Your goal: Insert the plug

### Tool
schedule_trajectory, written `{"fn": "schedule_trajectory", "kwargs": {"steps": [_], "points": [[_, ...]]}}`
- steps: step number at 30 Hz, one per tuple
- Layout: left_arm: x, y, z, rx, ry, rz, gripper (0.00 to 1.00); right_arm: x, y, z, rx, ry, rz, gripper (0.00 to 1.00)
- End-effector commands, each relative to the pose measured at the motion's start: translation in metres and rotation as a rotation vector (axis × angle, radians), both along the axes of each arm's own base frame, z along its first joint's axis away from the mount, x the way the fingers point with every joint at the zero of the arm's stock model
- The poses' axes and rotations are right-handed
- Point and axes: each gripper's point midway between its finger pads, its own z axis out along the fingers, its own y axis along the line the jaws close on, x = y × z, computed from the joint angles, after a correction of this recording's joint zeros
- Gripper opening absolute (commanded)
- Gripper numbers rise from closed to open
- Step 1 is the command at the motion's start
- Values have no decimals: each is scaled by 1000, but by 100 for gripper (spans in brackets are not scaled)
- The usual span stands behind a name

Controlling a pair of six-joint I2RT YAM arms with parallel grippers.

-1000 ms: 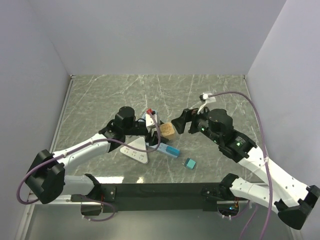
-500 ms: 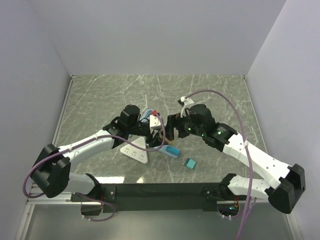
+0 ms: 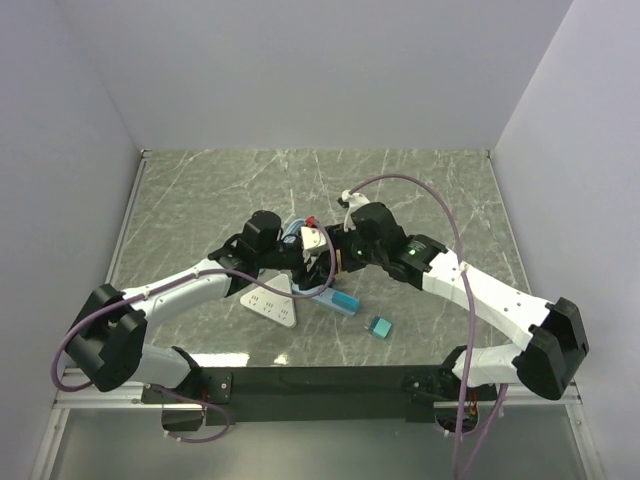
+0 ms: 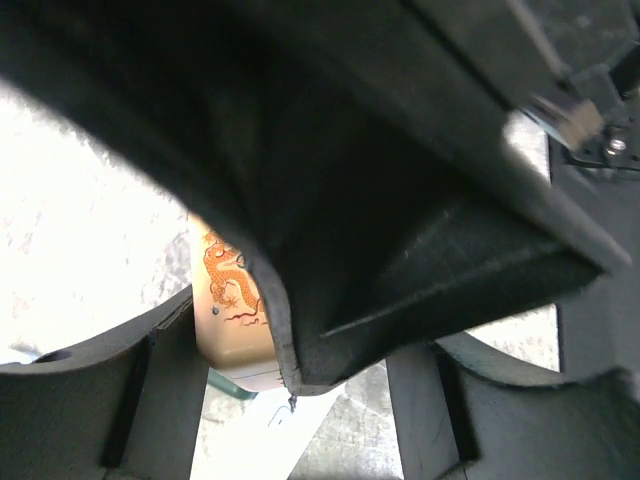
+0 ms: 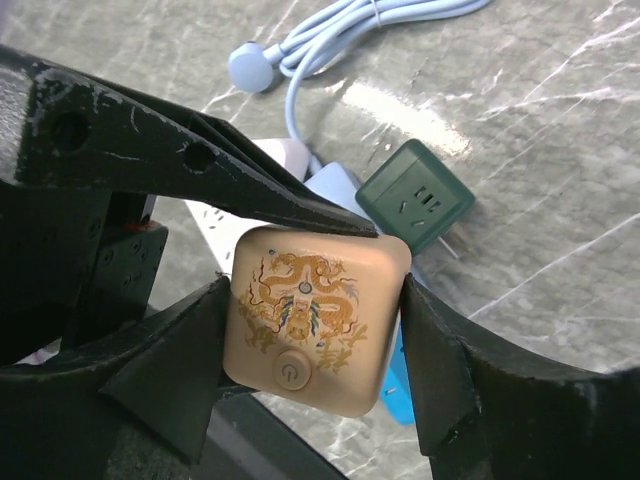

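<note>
My right gripper (image 3: 335,260) is shut on a tan cube plug (image 5: 316,318) with a gold dragon print and a power button. Its fingers (image 5: 170,370) press the cube's two sides. The white power strip (image 3: 270,301) lies just left of and below it, with one end under the cube (image 5: 208,226). My left gripper (image 3: 306,266) still holds the cube too, with its jaws closed on it. One of its fingers (image 5: 180,160) lies along the cube's top edge. In the left wrist view the cube (image 4: 228,310) shows between the left fingers (image 4: 100,400), mostly hidden by the right gripper.
A dark green cube adapter (image 5: 415,203) and a coiled white cable (image 5: 330,40) lie beyond the plug. A blue block (image 3: 343,302) and a small teal cube (image 3: 380,327) lie on the marble table (image 3: 420,190) toward the near edge.
My right arm has swung left and its gripper has closed on the tan plug in my left gripper over the strip's end. My left arm has shifted slightly right.
</note>
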Motion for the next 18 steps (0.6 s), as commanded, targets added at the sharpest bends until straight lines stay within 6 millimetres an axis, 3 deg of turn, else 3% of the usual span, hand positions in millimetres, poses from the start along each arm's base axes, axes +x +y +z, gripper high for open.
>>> {"fn": "schedule_trajectory", "kwargs": {"steps": [1,2,3,4,6,11,13,15,18], "points": [[19,-9,41,-118,-118,62,2,-6,14,5,-16,4,46,32],[21,-8,42,-122,-124,79,8,-5,14,3,-22,7,44,23],[22,-7,42,-133,-121,98,11,-5,14,-2,-34,19,39,7],[26,-4,45,-139,-131,129,15,-5,14,-4,-38,24,39,0],[25,0,43,-150,-129,152,29,-2,12,-10,-62,35,19,0],[28,6,49,-186,-149,207,53,6,9,-11,-84,29,-25,0],[27,10,48,-191,-146,225,56,15,4,-10,-107,20,-81,0],[27,14,43,-191,-135,248,68,22,1,-9,-122,10,-126,0],[25,22,42,-204,-142,276,74,29,-2,-9,-125,10,-185,0]]}}
